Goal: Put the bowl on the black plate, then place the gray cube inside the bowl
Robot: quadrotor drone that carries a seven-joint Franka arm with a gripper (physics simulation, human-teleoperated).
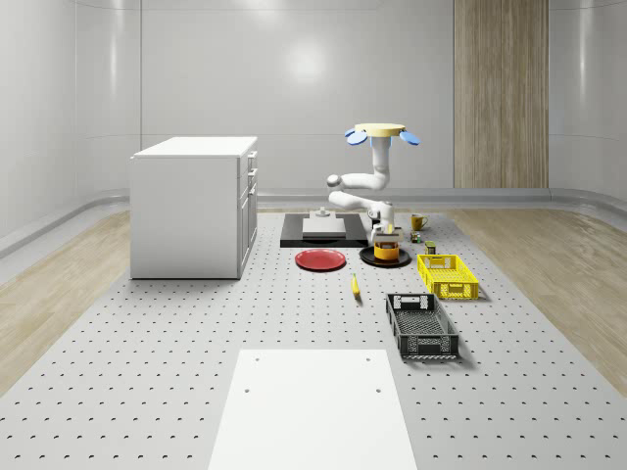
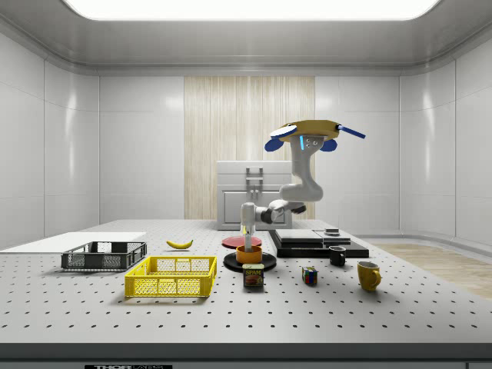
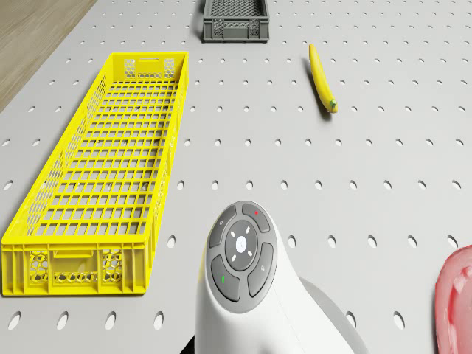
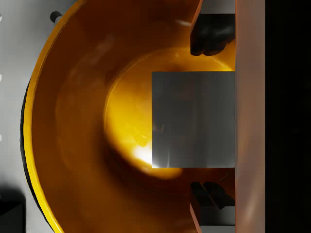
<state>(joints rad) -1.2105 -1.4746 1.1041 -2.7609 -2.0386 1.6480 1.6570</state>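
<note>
Hovering over the table (image 1: 147, 372): drone (image 1: 380, 130), behind the plate (image 1: 370, 259), arm bent down. On that plate, the bowl (image 2: 249, 254). Lowered into the bowl, the gripper (image 4: 210, 116). Fingers (image 4: 212, 34) apart, flanking the cube (image 4: 193, 119) inside the bowl; contact unclear.

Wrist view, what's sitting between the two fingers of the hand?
The gray cube sits between the fingers of the hand, over the orange bowl, in the wrist view.
</note>
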